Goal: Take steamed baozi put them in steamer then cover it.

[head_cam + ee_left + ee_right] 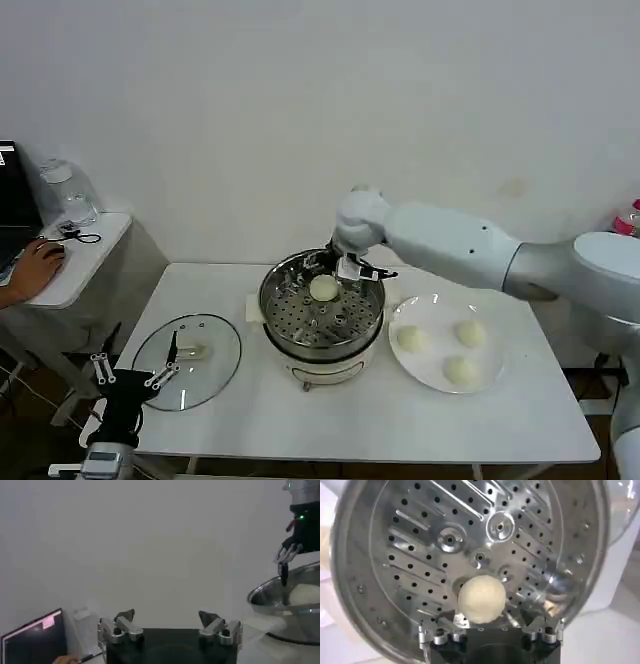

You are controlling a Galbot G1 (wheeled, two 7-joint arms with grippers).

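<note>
Table (520, 420) was white, pushed up to a plain wall, with the steamer (322, 318) in the middle. Right of it sat a plate (415, 368) with three baozi (470, 333) on it. Left of the steamer the cover (187, 360) lay flat on the table, handle up. Off to the far left there was a side desk (85, 262) with a jar (68, 194) and a person's hand (36, 268) on it — nothing to do with the job.

Right arm reached across over the plate and into the pot, so it blocked a bit of the far rim. Right gripper (333, 275) hung low over the back part of the perforated tray (420, 555), with the fourth baozi (481, 599) sitting on the tray right at its fingers. From the right wrist view the bun was just ahead of the gripper base, between the two fingers — they looked spread, and I couldn't tell if they touched it at all.

Left gripper (167, 622) was held high off the table's front left corner, near the cover, fingers spread wide apart with nothing between them.
</note>
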